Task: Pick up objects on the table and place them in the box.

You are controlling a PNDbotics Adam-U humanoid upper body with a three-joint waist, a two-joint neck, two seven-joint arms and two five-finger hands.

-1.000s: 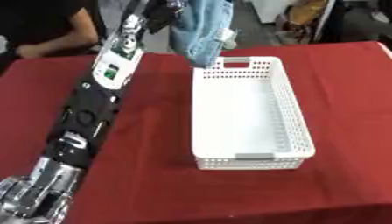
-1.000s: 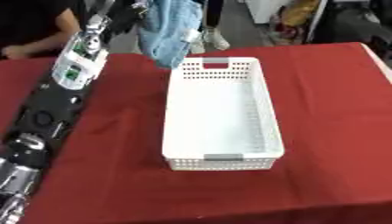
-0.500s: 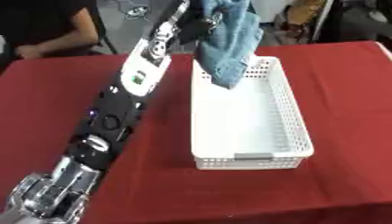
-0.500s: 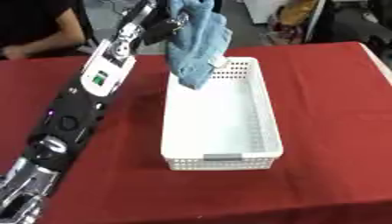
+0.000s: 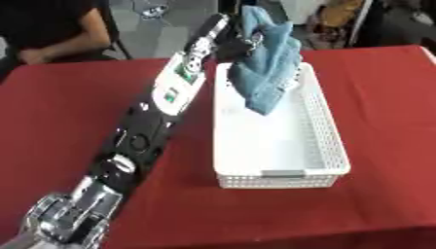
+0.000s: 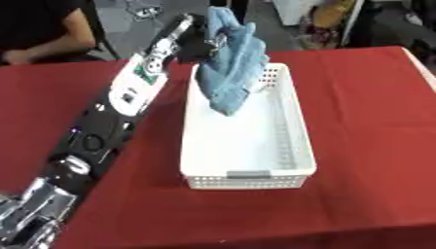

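Cloth [image 5: 265, 73] now lower over basket [image 5: 328, 146]

Left hand [image 5: 231, 43] has carried the blue cloth [image 5: 265, 68] from beyond the basket's far end to over the white basket [image 5: 328, 146], cloth's low end now hanging above it

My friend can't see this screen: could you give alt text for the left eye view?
The robot's left hand holds a blue cloth dangling over the far end of a white basket on a red table.
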